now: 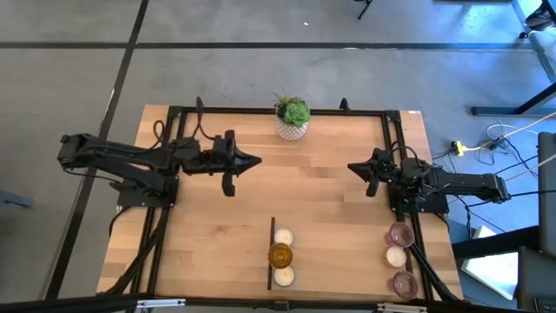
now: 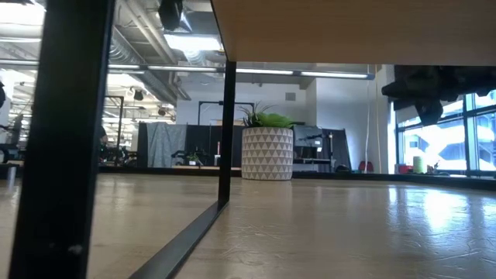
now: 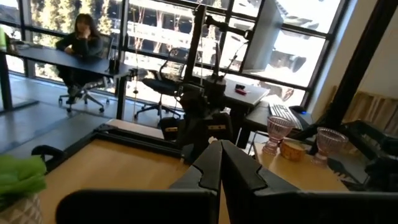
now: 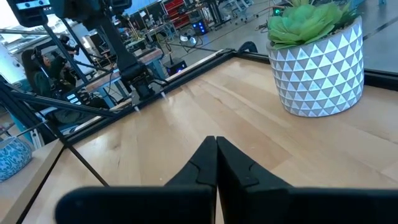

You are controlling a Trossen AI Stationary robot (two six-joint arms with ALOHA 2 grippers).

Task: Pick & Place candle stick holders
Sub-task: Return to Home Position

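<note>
High view: holders [image 1: 281,255] well apart from end effectors [image 1: 257,161] [image 1: 351,167]

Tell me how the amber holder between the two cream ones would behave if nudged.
The amber holder looks like glass: probably slick and breakable. Low and round, it should slide rather than tip. The cream holders sit close on either side, so a nudge along the row likely bumps one.

On the table [image 1: 217,226], the pot [image 1: 292,129] stands at the far edge, three holders [image 1: 281,256] front-centre, three more holders [image 1: 397,256] front-right.
</note>
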